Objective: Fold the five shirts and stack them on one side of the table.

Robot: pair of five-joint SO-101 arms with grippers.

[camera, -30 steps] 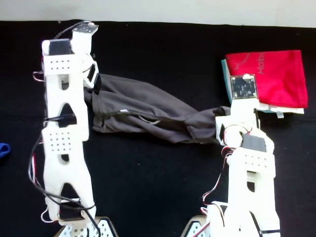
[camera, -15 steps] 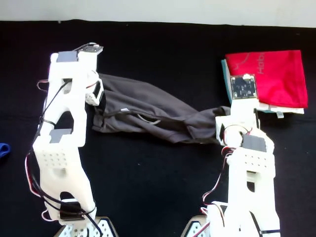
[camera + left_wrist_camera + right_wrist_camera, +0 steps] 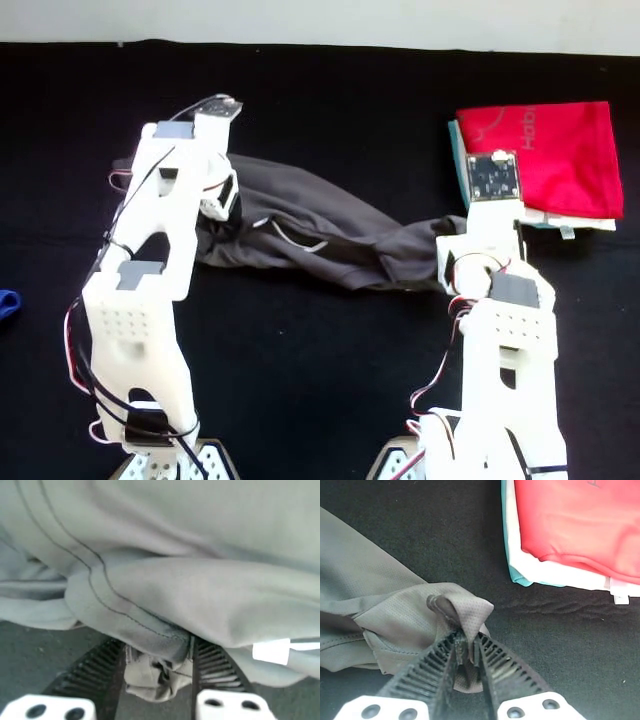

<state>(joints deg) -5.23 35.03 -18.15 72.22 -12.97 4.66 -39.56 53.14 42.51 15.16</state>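
A dark grey shirt (image 3: 320,232) lies stretched across the middle of the black table between the two arms. My left gripper (image 3: 158,652) is part open around a bunched fold at the shirt's left end (image 3: 222,205). My right gripper (image 3: 466,647) is shut on a pinch of the grey shirt (image 3: 395,615) at its right end (image 3: 447,232). A folded stack with a red shirt (image 3: 560,150) on top rests at the table's back right. In the right wrist view the red shirt (image 3: 575,522) lies over white and teal layers (image 3: 517,565).
A small blue object (image 3: 8,303) pokes in at the left edge of the table. The black tablecloth (image 3: 330,380) is bare in front between the two arm bases. A pale wall strip runs along the far edge.
My left arm has swung to the right and tilted, coming down onto the shirt's left end. The right arm and the stack have stayed still.
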